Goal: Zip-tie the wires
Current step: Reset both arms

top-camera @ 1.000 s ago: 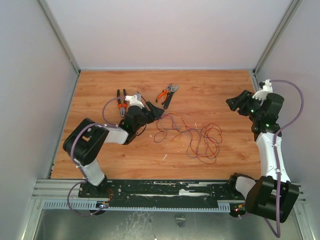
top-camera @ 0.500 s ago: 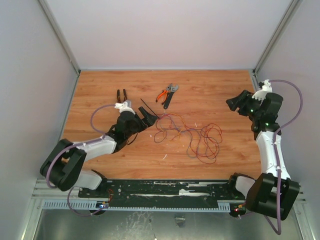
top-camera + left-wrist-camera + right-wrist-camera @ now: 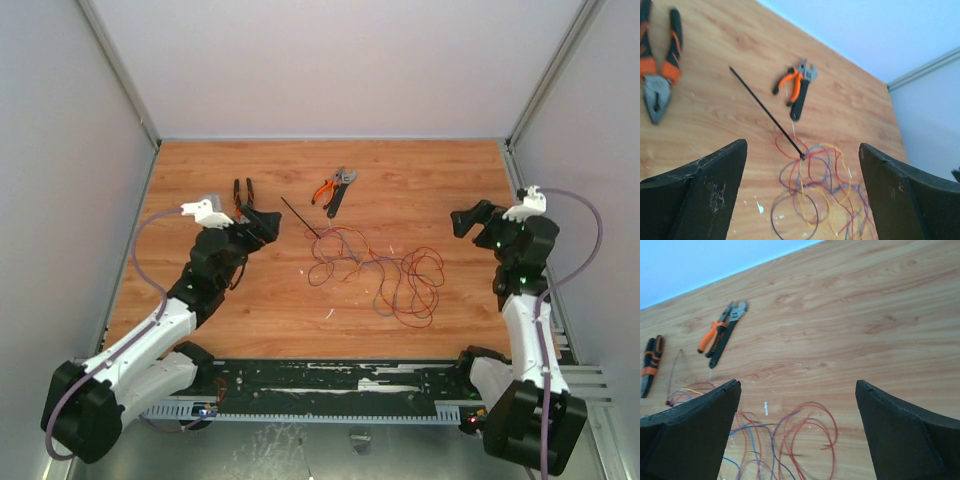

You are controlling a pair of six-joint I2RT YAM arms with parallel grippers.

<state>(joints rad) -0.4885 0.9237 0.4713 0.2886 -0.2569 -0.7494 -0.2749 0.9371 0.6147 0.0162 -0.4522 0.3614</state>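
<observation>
Overhead, the wooden tabletop (image 3: 430, 180) carries everything. The wires (image 3: 375, 270) lie in a loose tangle of red, orange and dark loops at the centre of the frame, spreading toward the lower right, flat on the wood and touched by neither arm. The zip tie (image 3: 300, 217) lies just up and left of them, a thin black strip on a slant from upper left to lower right. Its lower end reaches the top left edge of the tangle, and the left wrist view shows that tip meeting the first red loops. The large pliers (image 3: 243, 195) with black and orange grips sit to the left of the strip, jaws pointing toward the near edge. The small orange-handled pliers (image 3: 325, 188) rest in the upper centre, right beside a black-handled tool (image 3: 338, 195). The left gripper (image 3: 262, 225) is at centre left, just below the large pliers and near the upper end of the zip tie, apart from both. Its jaws are spread wide with nothing between them, only bare wood, the strip and the wires beyond. The right gripper (image 3: 467, 220) is at the right side of the frame, well apart from the tangle and pointing left toward it. Its jaws are likewise spread wide and empty, and its wrist view shows red loops low in the frame between the two dark fingers (image 3: 690, 430).
</observation>
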